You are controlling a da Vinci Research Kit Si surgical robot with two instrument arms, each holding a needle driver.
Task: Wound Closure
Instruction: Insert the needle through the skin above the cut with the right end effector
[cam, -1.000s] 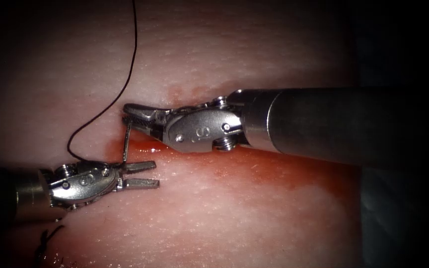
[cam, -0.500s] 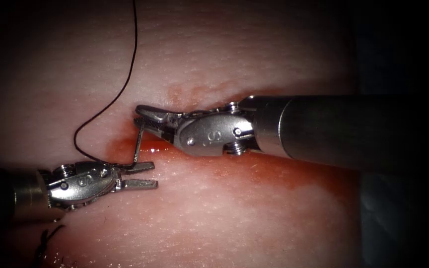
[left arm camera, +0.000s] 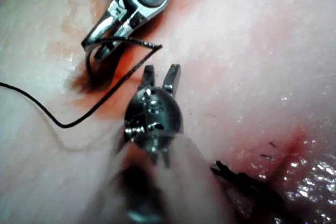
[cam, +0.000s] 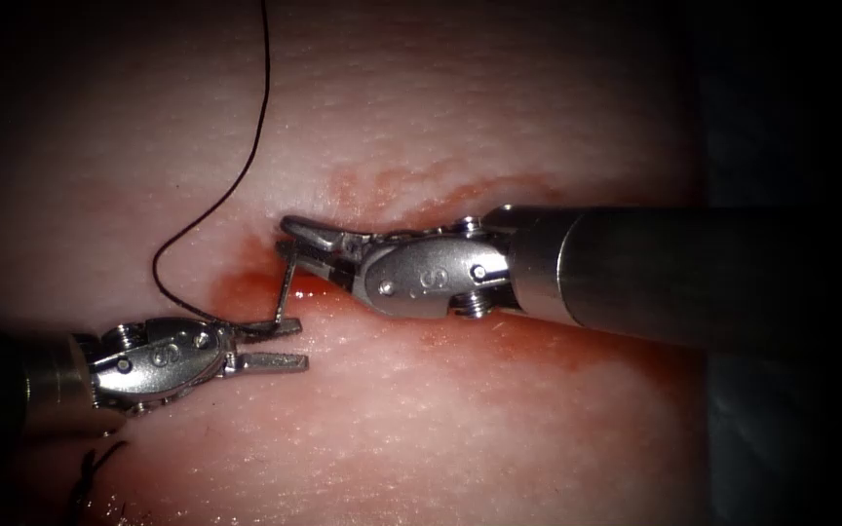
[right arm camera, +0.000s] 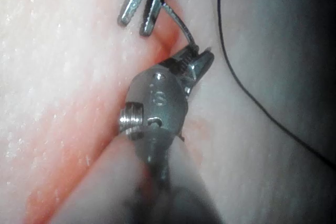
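Needle (cam: 286, 282) is standing clear of the tissue (cam: 499, 429), right needle driver (cam: 296, 245) at frame centre clamping its upper end, while its lower end is lying beside the empty, parted jaws of the left needle driver (cam: 280, 344) at lower left. Black thread (cam: 246, 170) is trailing toward the upper left. Dark stitches (left arm camera: 236, 174) are already sitting along the cut (cam: 557, 341); its red-stained stretch here is looking unclosed
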